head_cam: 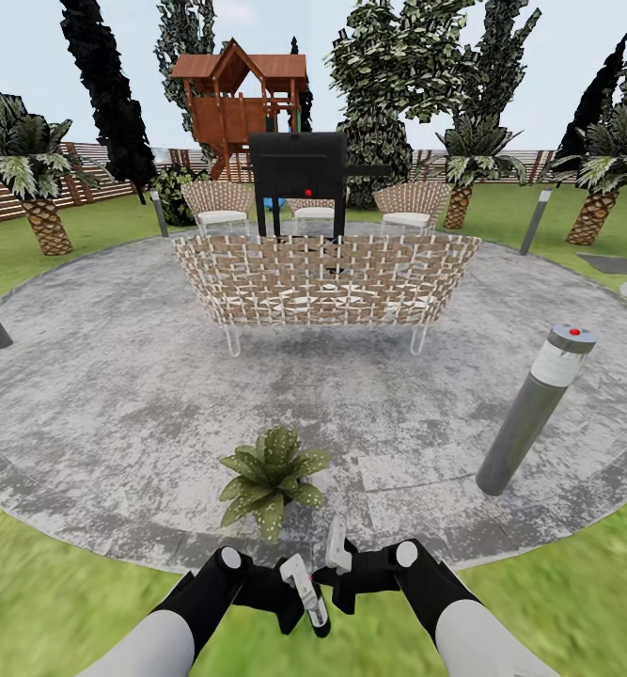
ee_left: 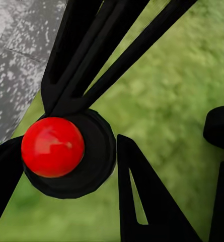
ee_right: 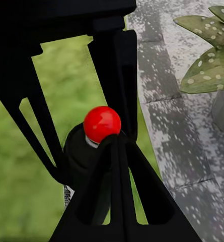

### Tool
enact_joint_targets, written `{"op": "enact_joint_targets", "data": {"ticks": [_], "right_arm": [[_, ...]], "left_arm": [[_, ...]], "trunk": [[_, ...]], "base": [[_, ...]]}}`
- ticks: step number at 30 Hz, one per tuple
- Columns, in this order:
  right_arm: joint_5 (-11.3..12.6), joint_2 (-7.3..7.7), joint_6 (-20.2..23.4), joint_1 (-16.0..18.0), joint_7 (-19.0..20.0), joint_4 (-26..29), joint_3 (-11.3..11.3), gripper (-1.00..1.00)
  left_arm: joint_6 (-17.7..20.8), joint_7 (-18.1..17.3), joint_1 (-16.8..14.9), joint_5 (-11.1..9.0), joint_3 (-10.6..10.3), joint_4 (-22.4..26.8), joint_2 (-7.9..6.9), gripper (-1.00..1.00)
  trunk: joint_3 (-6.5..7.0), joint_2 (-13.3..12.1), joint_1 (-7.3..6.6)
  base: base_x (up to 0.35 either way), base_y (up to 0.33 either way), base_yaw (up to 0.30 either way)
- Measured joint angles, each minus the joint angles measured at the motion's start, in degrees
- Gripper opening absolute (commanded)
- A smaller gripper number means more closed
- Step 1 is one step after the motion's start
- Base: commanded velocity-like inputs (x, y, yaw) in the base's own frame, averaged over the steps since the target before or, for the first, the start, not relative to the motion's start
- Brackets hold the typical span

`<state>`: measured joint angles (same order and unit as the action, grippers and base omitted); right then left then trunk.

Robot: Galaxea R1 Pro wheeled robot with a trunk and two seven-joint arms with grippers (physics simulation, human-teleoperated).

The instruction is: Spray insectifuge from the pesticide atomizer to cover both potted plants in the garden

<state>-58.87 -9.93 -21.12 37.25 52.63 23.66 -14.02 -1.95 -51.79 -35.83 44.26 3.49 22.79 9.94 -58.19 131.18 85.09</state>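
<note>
The pesticide atomizer (head_cam: 315,609) hangs low between my two arms at the patio's near edge, a slim dark bottle with a whitish head. My left gripper (head_cam: 294,588) is shut on it. In the left wrist view the bottle's dark round body (ee_left: 94,151) carries a red ball and sits between my black fingers. My right gripper (head_cam: 337,564) is shut, its tips meeting right beside the atomizer (ee_right: 79,156). One potted plant (head_cam: 271,475), a low rosette of spotted olive leaves, sits on the paving just ahead of both grippers, and its leaves (ee_right: 207,55) appear in the right wrist view.
A grey bollard lamp (head_cam: 529,414) stands on the patio to the right. A woven sofa (head_cam: 322,282) crosses the middle, with a black grill (head_cam: 299,174) and chairs behind it. Lawn (head_cam: 50,602) lies under my arms. Palms and a fence ring the garden.
</note>
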Motion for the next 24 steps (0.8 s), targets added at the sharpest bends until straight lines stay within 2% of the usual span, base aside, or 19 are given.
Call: {"op": "enact_joint_targets", "data": {"ticks": [9,11,13,15,17,21,23,24], "right_arm": [[0.0,0.0,-0.02,-0.01,0.0,0.0,0.0,-1.0],[0.0,0.0,-0.03,-0.01,0.0,0.0,0.0,-1.0],[0.0,0.0,-0.03,-0.01,0.0,0.0,0.0,-1.0],[0.0,0.0,-0.03,-0.01,0.01,-0.05,0.01,-1.0],[0.0,0.0,-0.03,0.0,0.07,-0.08,0.03,-1.0],[-0.02,0.0,-0.03,-0.02,0.09,-0.09,0.06,-1.0],[-0.07,0.0,-0.03,-0.02,0.09,-0.09,0.06,-1.0],[-0.08,0.0,-0.03,-0.02,0.09,-0.12,0.07,-1.0]], "left_arm": [[0.04,0.29,0.07,0.25,-0.04,-0.43,0.0,-1.0],[0.05,2.29,0.11,0.72,-0.17,-1.3,0.0,-1.0],[0.09,4.37,0.25,0.89,-1.15,-1.71,0.02,-1.0],[0.12,4.99,0.42,0.94,-2.03,-1.83,0.03,-1.0],[0.09,5.13,0.54,1.14,-2.35,-1.86,-1.97,-1.0],[-0.38,4.88,0.85,1.07,-2.5,-1.9,-9.11,-1.0],[-1.91,4.66,0.94,0.88,-2.51,-2.28,-11.75,-1.0],[-2.57,4.36,0.95,0.74,-2.49,-2.7,-12.57,-1.0]], "trunk": [[0.0,0.0,0.0],[0.0,0.0,0.0],[0.0,0.0,0.0],[0.0,0.0,0.0],[0.0,0.0,0.0],[0.0,0.0,0.0],[0.0,0.0,0.0],[0.0,0.0,0.0]], "base": [[0.0,0.0,0.0],[0.0,0.0,0.0],[0.0,0.0,0.0],[0.0,0.0,0.0],[0.0,0.0,0.0],[0.0,0.0,0.0],[0.0,0.0,0.0],[0.0,0.0,0.0]]}}
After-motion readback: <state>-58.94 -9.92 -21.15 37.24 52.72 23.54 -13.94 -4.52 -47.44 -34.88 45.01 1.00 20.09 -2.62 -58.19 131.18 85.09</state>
